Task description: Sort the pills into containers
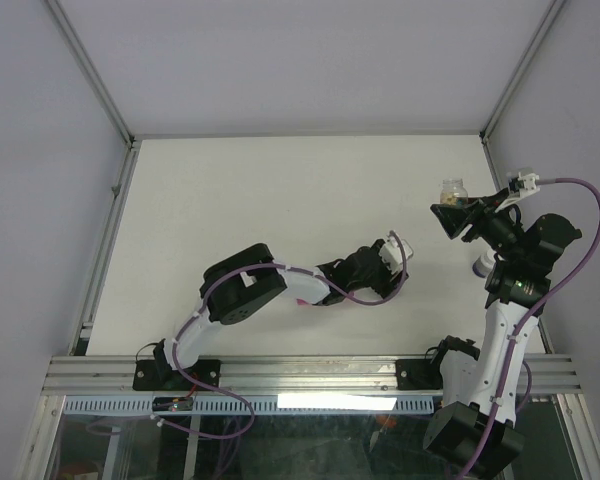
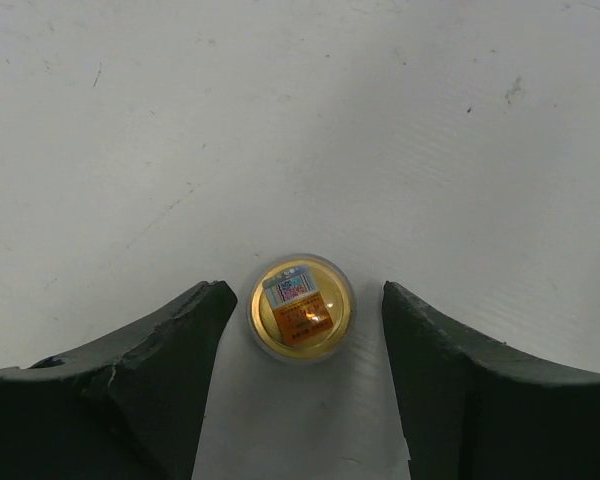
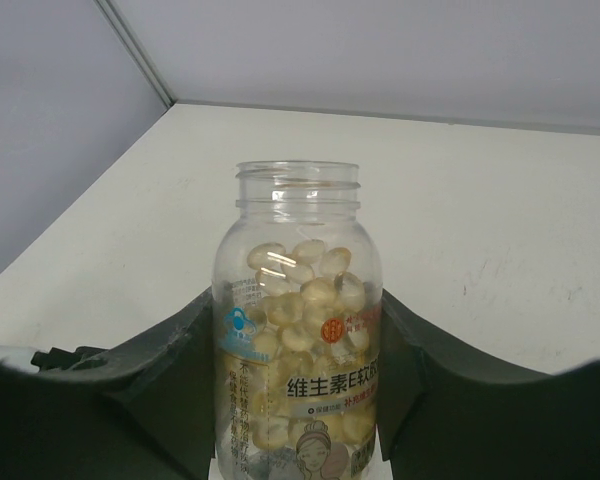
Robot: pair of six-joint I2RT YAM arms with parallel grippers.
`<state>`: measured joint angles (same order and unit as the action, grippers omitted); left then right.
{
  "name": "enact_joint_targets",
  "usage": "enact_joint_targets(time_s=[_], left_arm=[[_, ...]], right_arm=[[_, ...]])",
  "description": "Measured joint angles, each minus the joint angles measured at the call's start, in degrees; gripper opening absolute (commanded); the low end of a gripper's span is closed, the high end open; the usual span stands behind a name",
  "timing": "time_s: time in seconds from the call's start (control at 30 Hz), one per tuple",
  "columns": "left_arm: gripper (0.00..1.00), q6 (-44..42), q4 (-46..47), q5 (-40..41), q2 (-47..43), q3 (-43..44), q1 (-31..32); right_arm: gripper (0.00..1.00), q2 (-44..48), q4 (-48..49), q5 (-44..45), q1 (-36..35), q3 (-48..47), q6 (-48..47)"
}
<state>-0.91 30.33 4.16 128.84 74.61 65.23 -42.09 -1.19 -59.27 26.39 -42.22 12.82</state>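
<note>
Between the spread fingers of left claw [image 2: 305, 292]: small round gold lid [image 2: 300, 318], lying on tabletop [image 1: 280, 200], untouched. Advice: centre it, then close evenly; it looks slippery. Right claw [image 3: 298, 300]: pinching open pill bottle [image 3: 298, 260]. Containers [image 1: 302, 300]: magenta sliver under left arm.

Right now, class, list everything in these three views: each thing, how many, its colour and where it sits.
bottle: one, clear, lid off, upright in the right pincer, far right of the table.
pills: many, pale yellow, inside the bottle.
gold round thing: one, labelled, on the table inside the left pincer, touching neither finger.
magenta piece: one, peeking out beside the left arm, mostly hidden.
white thing: one, beside the right arm, too small to name.
table: one, white.
arms: two, black and white, near edge.
left pincer: black, open.
right pincer: black, closed on the bottle.
</note>
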Motion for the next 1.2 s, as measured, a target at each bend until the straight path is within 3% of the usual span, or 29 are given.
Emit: enact_joint_targets(time_s=[0.17, 0.37, 0.63, 0.93, 1.2], left_arm=[[0.77, -0.1, -6.1, 1.0, -1.8, 0.8, 0.5], [0.79, 0.1, -17.6, 1.0, -2.6, 5.4, 0.4], [0.72, 0.7, -30.1, 2.3, -1.6, 13.9, 0.4], [0.67, 2.2, -34.4, 3.9, 2.1, 19.5, 0.4], [0.52, 2.9, -35.5, 3.9, 2.2, 20.2, 0.4]], right_arm=[[0.00, 0.0, 0.0, -0.2, 0.0, 0.0, 0.0], [0.00, 0.0, 0.0, -0.2, 0.0, 0.0, 0.2], [0.00, 0.0, 0.0, -0.2, 0.0, 0.0, 0.2], [0.00, -0.2, 0.0, -0.2, 0.0, 0.0, 0.2], [0.00, -0.2, 0.0, -0.2, 0.0, 0.0, 0.2]])
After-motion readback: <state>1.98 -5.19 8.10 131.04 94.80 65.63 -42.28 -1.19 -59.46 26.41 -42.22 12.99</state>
